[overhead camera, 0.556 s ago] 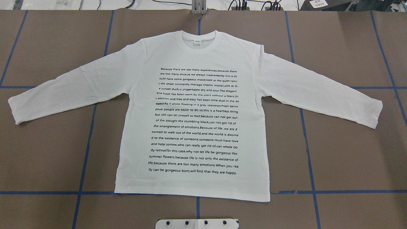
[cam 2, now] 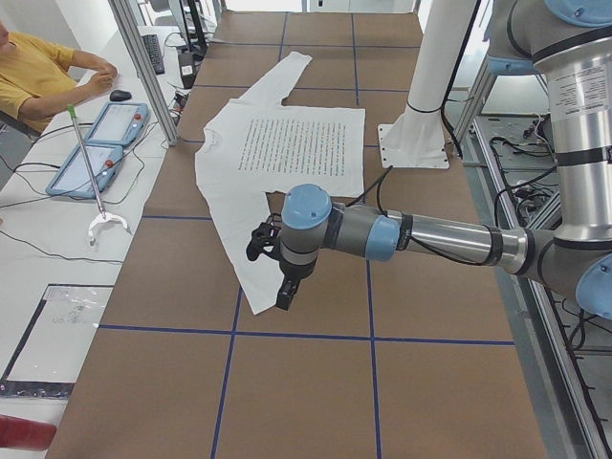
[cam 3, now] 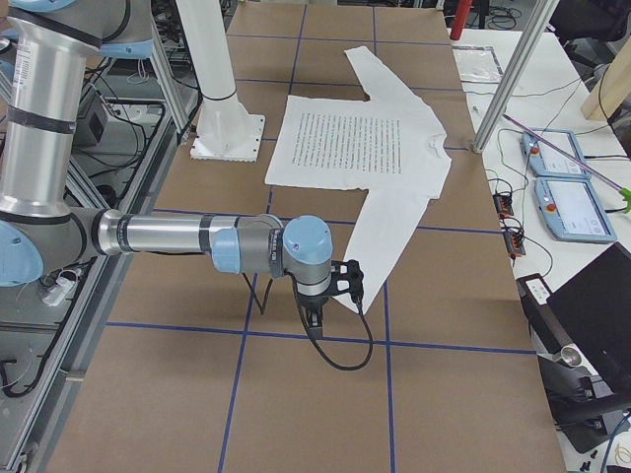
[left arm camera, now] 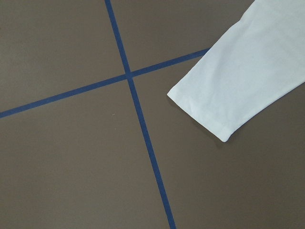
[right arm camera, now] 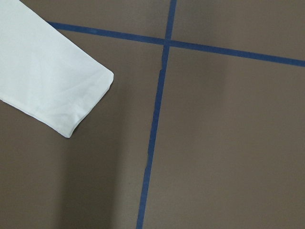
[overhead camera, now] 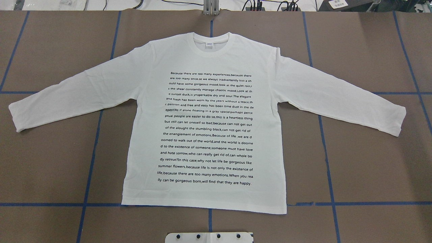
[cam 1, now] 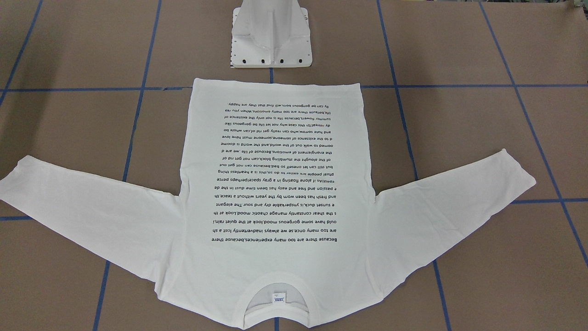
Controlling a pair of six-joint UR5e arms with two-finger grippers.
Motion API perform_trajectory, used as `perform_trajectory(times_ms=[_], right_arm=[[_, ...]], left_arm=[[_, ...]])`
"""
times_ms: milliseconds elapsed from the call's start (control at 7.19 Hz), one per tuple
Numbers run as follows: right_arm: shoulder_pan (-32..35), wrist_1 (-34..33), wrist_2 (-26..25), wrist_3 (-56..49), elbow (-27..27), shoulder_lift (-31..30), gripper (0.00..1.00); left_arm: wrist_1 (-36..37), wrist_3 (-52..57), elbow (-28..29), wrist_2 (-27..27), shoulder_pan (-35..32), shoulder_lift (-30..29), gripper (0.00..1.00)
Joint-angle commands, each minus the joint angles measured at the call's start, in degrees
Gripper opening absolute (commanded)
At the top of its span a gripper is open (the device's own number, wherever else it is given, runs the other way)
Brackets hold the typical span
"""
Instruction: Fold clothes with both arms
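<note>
The shirt (overhead camera: 206,54) lies flat, print up, sleeves spread on the surface (overhead camera: 371,168). It looks light and limp and will likely sag, so pinch it at the cuffs or hem corners. I cannot tell whether the left tool (cam 2: 284,296) or the right tool (cam 3: 315,320) is apart or together.

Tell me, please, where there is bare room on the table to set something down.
Bare table lies beside the T-shirt on both sides, between each sleeve and the robot's edge. The middle is crowded: the T-shirt covers it.
</note>
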Motion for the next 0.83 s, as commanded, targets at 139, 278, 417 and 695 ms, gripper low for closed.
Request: perform_trajectory(times_ms=[139, 278, 417, 695], right_arm=[[0.03, 13.85, -0.63, 0.46, 4.02, 0.17, 1.0], [0.03, 17.93, -0.72, 1.42, 3.06, 0.43, 1.0], [0.03, 18.32, -0.11, 5.43, -0.78, 1.92, 1.0], [-0.06, 28.1, 0.77, 6.17, -8.59, 2.54, 1.0]], left_arm=[[-10.32, -0.04, -3.1, 0.23, 0.06, -1.25, 1.0], [-19.17, -1.26, -1.71, 1.71, -0.12, -3.43, 1.0], [-24.22, -3.8, 0.66, 2.33, -0.03, -4.59, 1.0], [-30.81, -4.26, 8.54, 2.16, -0.03, -6.78, 1.0]])
